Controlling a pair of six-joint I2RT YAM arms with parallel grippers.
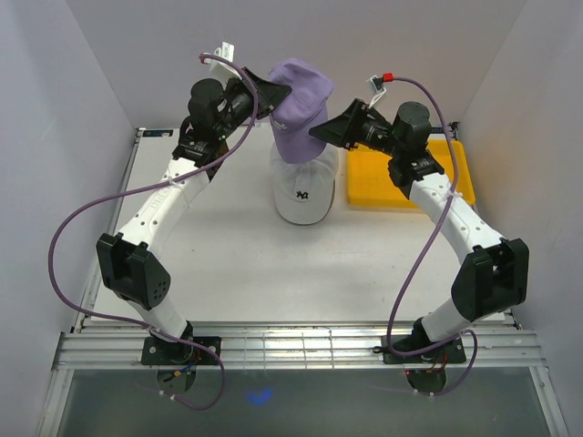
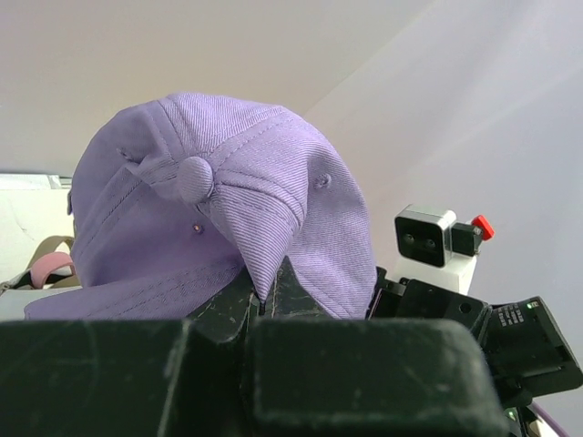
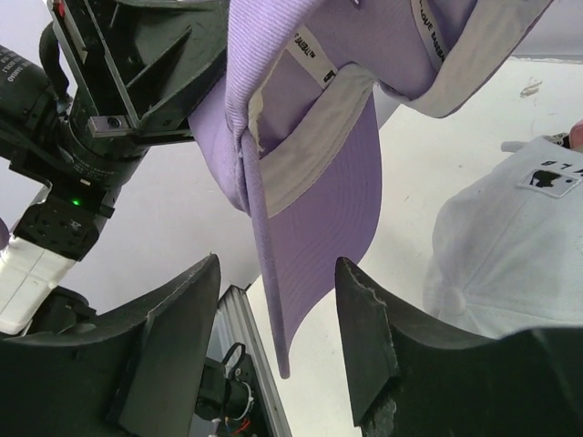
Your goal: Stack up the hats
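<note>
A purple hat hangs in the air above a white hat that lies on the table with its logo facing front. My left gripper is shut on a pinched fold of the purple hat's crown. My right gripper is open, its jaws on either side of the purple brim, which hangs edge-on between them without touching either. The white hat shows below and to the right of that brim. A bit of pink fabric peeks out low at the left of the left wrist view.
A flat yellow tray lies at the right back of the table, under the right arm. White walls close in the back and both sides. A metal rail runs along the near edge by the arm bases.
</note>
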